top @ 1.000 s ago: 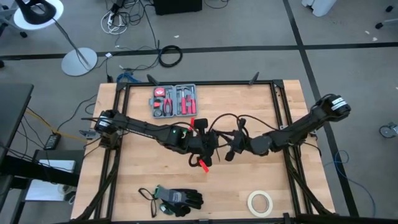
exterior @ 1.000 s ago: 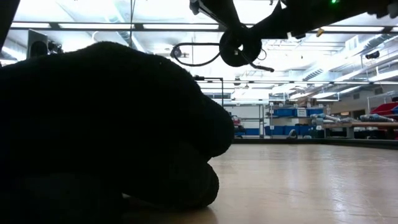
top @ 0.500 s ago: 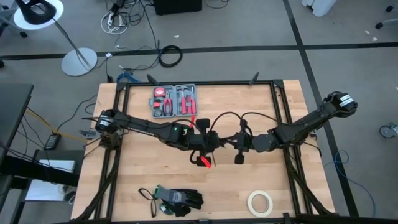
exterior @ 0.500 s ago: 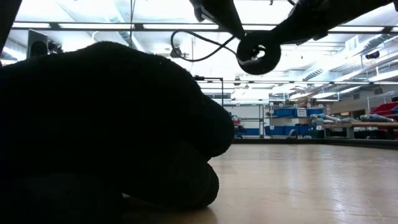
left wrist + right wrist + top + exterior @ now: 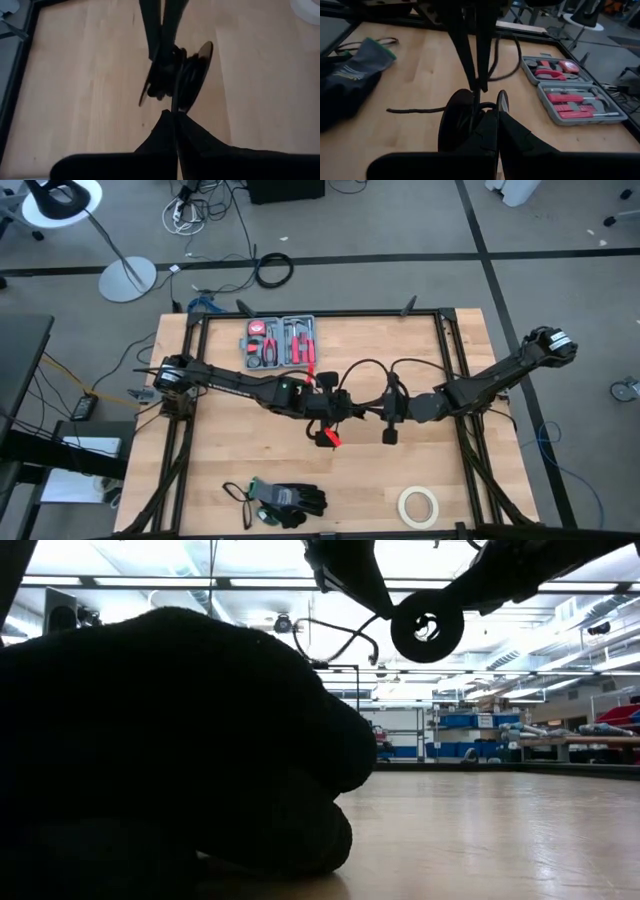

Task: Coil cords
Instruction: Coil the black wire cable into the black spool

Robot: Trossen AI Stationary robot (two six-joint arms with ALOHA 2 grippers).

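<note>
**Both grippers meeting on the cord over the worktop's middle**

Above the middle of the wooden worktop (image 5: 220, 465), the two arms are reaching in from opposite side edges. The left gripper (image 5: 338, 412) is pinching the cord (image 5: 368, 370) with its fingers closed, and the right gripper (image 5: 384, 416), also clamped shut, is holding the round coil (image 5: 427, 626) on edge, clear of the surface. Between them the cord's loose part is arching toward the far edge, so further winding likely falls to the right arm. Both arms are held up and stretched out.
</note>
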